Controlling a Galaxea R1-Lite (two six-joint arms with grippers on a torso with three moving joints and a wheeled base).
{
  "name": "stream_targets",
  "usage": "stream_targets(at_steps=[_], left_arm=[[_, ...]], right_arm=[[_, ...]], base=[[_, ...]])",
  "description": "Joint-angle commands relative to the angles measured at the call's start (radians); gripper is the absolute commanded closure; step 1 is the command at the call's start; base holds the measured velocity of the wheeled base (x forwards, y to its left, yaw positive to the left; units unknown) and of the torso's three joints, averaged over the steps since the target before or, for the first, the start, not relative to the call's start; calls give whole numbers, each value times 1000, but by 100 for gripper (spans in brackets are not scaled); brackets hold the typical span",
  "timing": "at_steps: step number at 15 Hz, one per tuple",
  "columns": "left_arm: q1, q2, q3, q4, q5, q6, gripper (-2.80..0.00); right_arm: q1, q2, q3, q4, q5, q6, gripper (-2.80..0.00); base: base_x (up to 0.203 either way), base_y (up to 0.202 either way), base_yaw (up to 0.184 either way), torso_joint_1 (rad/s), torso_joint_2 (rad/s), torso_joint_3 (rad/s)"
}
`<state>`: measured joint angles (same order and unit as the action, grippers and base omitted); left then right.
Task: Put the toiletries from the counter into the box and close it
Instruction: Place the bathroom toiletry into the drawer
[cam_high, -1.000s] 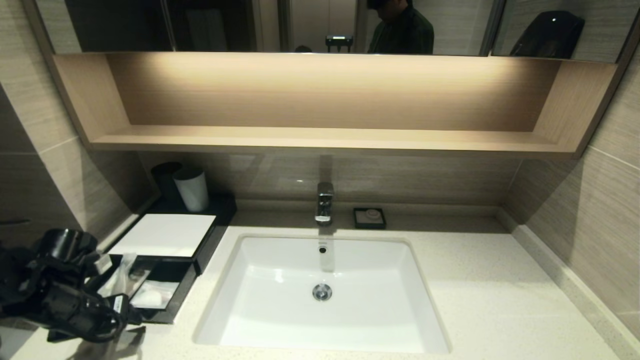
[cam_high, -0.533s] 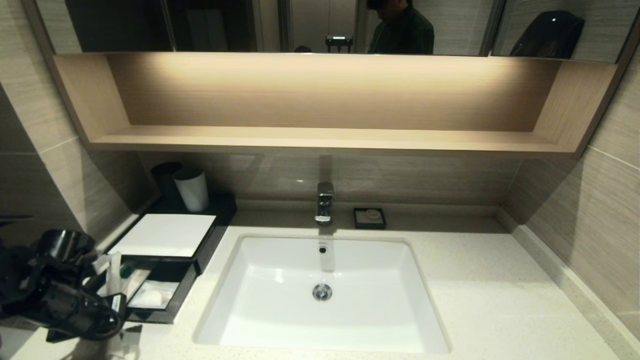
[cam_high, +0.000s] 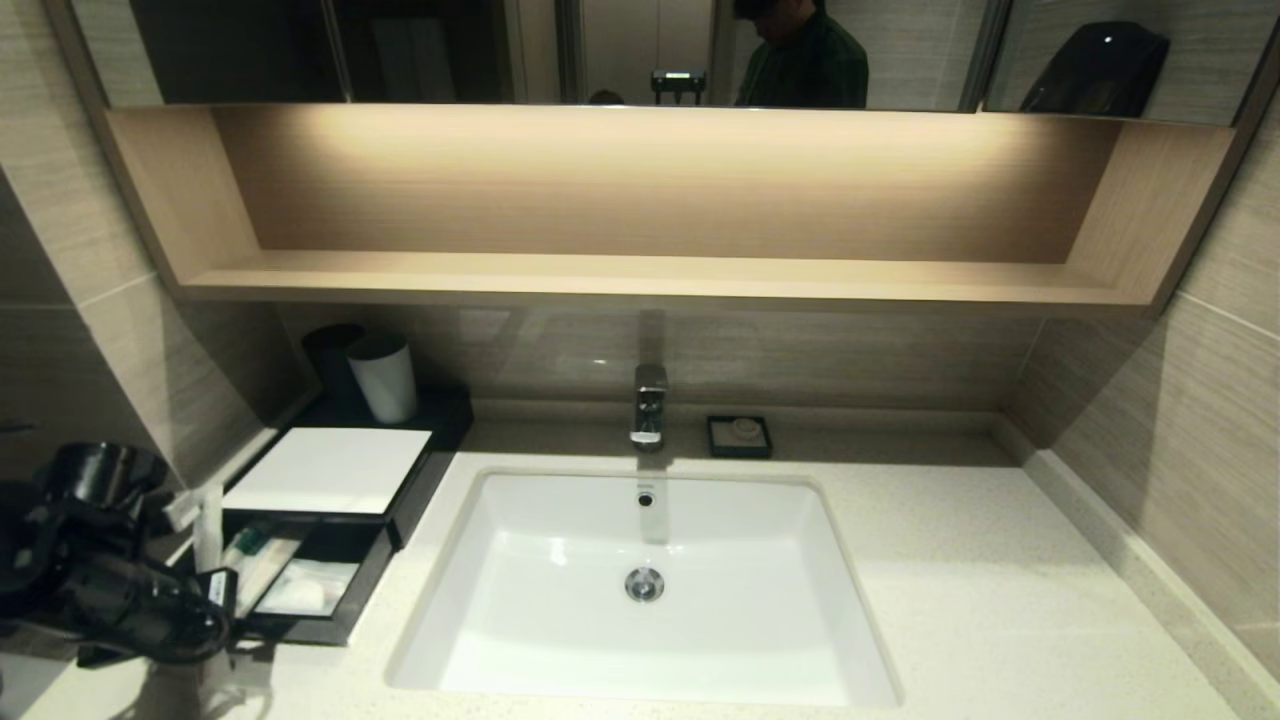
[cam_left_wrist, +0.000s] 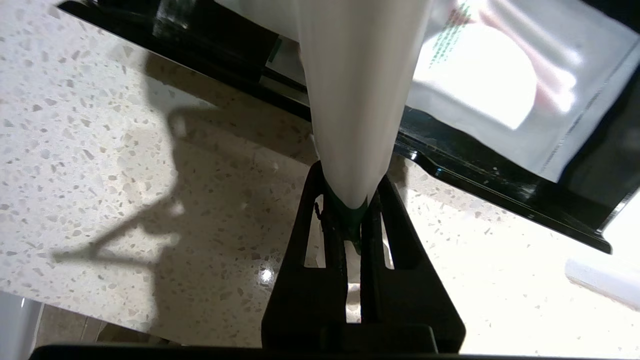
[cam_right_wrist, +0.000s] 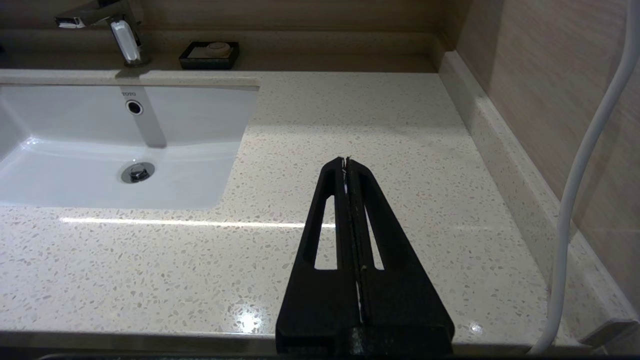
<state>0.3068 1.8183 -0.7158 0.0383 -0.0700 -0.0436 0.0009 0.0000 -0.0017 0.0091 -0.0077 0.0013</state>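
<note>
- Counter (cam_high: 950, 600), basin (cam_high: 640, 590) set in it; tap (cam_high: 649, 405) behind
- Box (cam_high: 330, 470) at the counter's left, drawer (cam_high: 330, 610) pulled out; square packet (cam_high: 305, 590) and another packet lying inside
- Left gripper (cam_left_wrist: 350, 200) over the counter just beside the drawer's front, clenched on the end of a long pale packet (cam_left_wrist: 360, 100)
- Right gripper (cam_right_wrist: 346, 162) parked over the counter's right side, fingers pressed together, holding nothing

Far end of the long packet (cam_left_wrist: 360, 100) beyond the frame edge.
</note>
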Motion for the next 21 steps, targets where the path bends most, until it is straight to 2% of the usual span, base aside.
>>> stream_targets(at_steps=[1, 5, 7, 9, 12, 16, 19, 21], left_arm=[[1, -69, -10, 5, -5, 0, 0], [2, -141, -32, 22, -10, 5, 0], [2, -172, -77, 115, -6, 35, 0], [3, -199, -160, 289, -6, 77, 0], [3, -222, -328, 636, -1, 150, 0], [3, -173, -529, 1033, 29, 253, 0], [3, -90, -601, 1154, 95, 320, 0], [3, -39, -634, 1193, 114, 328, 0]], right_arm=[[1, 0, 0, 0, 0, 0, 0], [-1, 0, 0, 0, 0, 0, 0], [1, 0, 0, 0, 0, 0, 0], [1, 0, 0, 0, 0, 0, 0], [0, 0, 0, 0, 0, 0, 0], [-1, 0, 0, 0, 0, 0, 0], [-1, 0, 0, 0, 0, 0, 0], [-1, 0, 0, 0, 0, 0, 0]], base=[[0, 0, 0, 0, 0, 0], [0, 0, 0, 0, 0, 0], [0, 0, 0, 0, 0, 0], [0, 0, 0, 0, 0, 0], [0, 0, 0, 0, 0, 0], [0, 0, 0, 0, 0, 0], [0, 0, 0, 0, 0, 0], [0, 0, 0, 0, 0, 0]])
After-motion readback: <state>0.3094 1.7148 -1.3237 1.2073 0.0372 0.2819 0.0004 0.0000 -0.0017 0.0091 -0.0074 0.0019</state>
